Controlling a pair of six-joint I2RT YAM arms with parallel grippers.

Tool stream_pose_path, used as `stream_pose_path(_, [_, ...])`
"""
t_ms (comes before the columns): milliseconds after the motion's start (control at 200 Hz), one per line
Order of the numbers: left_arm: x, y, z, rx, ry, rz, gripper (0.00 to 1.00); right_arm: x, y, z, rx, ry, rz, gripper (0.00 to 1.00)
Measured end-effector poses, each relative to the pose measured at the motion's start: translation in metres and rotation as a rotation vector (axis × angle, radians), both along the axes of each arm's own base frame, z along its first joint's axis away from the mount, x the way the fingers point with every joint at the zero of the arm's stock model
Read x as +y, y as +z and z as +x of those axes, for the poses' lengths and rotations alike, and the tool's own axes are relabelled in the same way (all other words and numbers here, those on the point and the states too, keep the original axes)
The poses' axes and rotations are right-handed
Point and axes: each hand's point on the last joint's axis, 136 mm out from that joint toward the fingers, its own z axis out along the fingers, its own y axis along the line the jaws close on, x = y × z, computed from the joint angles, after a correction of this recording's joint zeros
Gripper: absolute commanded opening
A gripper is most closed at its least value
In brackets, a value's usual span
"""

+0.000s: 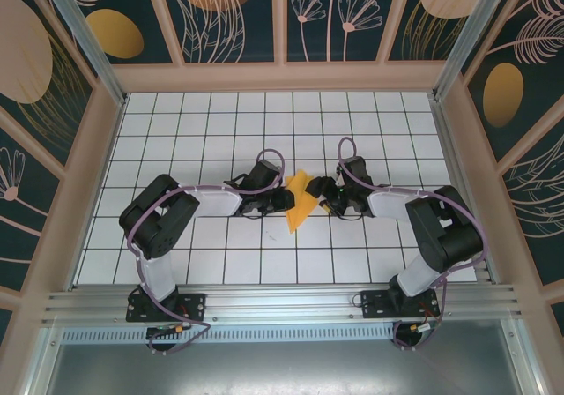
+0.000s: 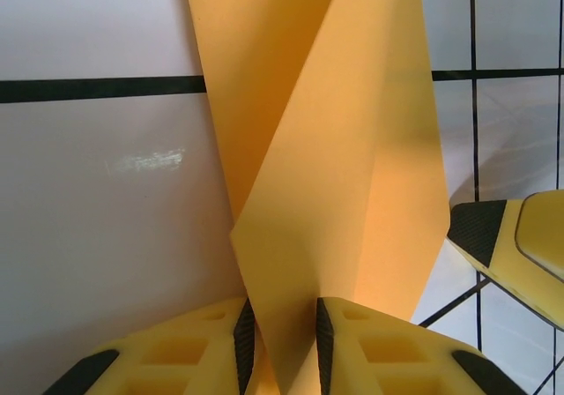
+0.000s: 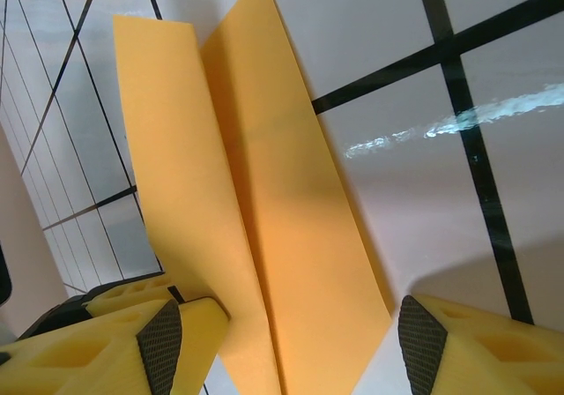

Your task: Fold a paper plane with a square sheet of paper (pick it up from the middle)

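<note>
- The black pads of the yellow-fingered left gripper are slightly apart, on either side of the folded orange-yellow paper, a narrow creased sheet with overlapping flaps.
- The right gripper has its fingers wide apart, one on each side of the paper's edge, and is not pinching it.
- From above, the paper sits between the two grippers near the middle of the white grid-tiled table.
- The arms reach in from either side.
</note>
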Motion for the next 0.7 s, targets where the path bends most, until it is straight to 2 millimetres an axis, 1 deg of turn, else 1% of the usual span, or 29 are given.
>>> stream_pose_path(140, [-0.004,0.001,-0.001,-0.004,-0.010,-0.027,0.28,0.000,0.000,0.000,0.000,0.000,0.000,0.69])
stream_pose_path(330, [-0.016,0.003,-0.007,0.007,-0.050,-0.081,0.29,0.000,0.001,0.000,-0.004,0.000,0.002,0.69])
stream_pose_path(480, [-0.019,0.003,-0.009,0.013,-0.060,-0.094,0.29,0.013,0.011,0.000,-0.044,0.039,0.040,0.70])
stream_pose_path(580, [-0.019,0.003,-0.009,0.014,-0.058,-0.096,0.29,0.014,0.015,0.000,-0.064,0.048,0.053,0.70])
stream_pose_path(701, [-0.019,0.003,-0.009,0.014,-0.058,-0.097,0.29,0.015,0.017,0.000,-0.085,0.065,0.050,0.64])
